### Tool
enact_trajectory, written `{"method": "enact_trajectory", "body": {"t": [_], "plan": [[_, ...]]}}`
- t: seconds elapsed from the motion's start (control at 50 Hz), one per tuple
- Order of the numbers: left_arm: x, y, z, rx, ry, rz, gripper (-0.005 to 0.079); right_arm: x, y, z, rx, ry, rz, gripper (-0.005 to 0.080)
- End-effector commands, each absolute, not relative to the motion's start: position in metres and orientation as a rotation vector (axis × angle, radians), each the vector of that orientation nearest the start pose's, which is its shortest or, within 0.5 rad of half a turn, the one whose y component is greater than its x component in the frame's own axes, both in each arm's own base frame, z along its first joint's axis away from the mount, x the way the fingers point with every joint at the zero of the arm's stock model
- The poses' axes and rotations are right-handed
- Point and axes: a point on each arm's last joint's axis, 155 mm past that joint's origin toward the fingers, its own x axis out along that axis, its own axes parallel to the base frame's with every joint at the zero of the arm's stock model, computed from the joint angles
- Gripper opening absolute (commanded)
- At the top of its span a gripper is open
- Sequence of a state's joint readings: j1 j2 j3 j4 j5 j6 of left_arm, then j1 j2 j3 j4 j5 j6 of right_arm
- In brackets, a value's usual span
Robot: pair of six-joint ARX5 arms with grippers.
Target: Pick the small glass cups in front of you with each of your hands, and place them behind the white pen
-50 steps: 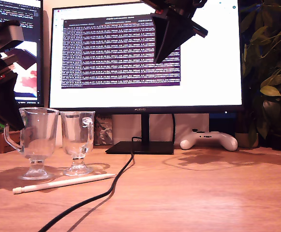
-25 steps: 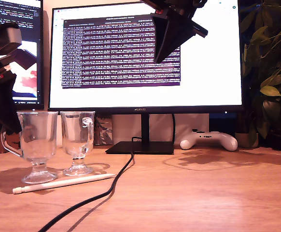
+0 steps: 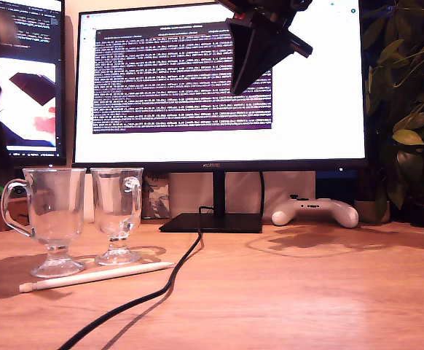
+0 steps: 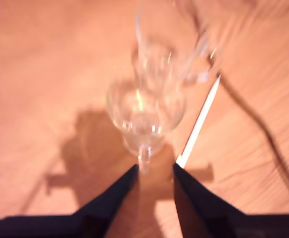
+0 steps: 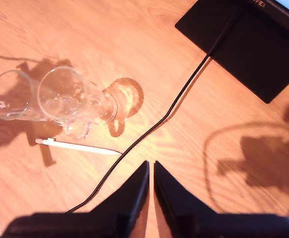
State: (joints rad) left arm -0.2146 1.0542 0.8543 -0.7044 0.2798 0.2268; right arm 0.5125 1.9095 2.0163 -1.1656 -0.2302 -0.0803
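Both glass cups [image 3: 52, 219] [image 3: 117, 215] stand upright, side by side, just behind the white pen [image 3: 95, 276] at the exterior view's left of the wooden desk [image 3: 307, 292]. My first gripper [image 4: 155, 168] sits above them, jaws apart and empty (blurred). My second gripper [image 5: 151, 166] hangs high, jaws nearly closed, empty. The black cable [image 3: 146, 295] runs beside the pen; the desk's right is open.

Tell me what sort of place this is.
Most likely a home or office computer desk. A large monitor showing a terminal window stands on the wooden desk, a white game controller lies beside its stand, and a leafy houseplant fills the exterior view's right edge.
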Motion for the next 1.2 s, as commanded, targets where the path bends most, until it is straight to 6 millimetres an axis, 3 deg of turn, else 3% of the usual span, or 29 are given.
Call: {"method": "enact_trajectory", "body": {"t": [0.0,0.14,0.26,0.58,0.84,1.18], "plan": [[0.272,-0.112,0.148,0.161,0.868,-0.556,0.0189,0.383,0.271,0.222,-0.229,1.047,0.734,-0.0013],[0.263,-0.107,0.16,0.146,0.843,-0.528,0.0167,0.382,0.27,0.221,-0.23,1.056,0.732,-0.0013],[0.262,-0.093,0.166,0.15,0.831,-0.449,-0.003,0.385,0.264,0.22,-0.213,1.061,0.71,-0.0013],[0.263,-0.079,0.18,0.081,0.787,-0.36,-0.0021,0.405,0.226,0.217,-0.148,1.09,0.613,-0.0013],[0.276,-0.071,0.188,0.08,0.727,-0.319,-0.0021,0.424,0.183,0.207,-0.119,1.113,0.436,-0.0013],[0.279,-0.068,0.147,0.068,0.74,-0.31,-0.0021,0.445,0.136,0.213,-0.14,1.07,0.246,-0.0013]]}}
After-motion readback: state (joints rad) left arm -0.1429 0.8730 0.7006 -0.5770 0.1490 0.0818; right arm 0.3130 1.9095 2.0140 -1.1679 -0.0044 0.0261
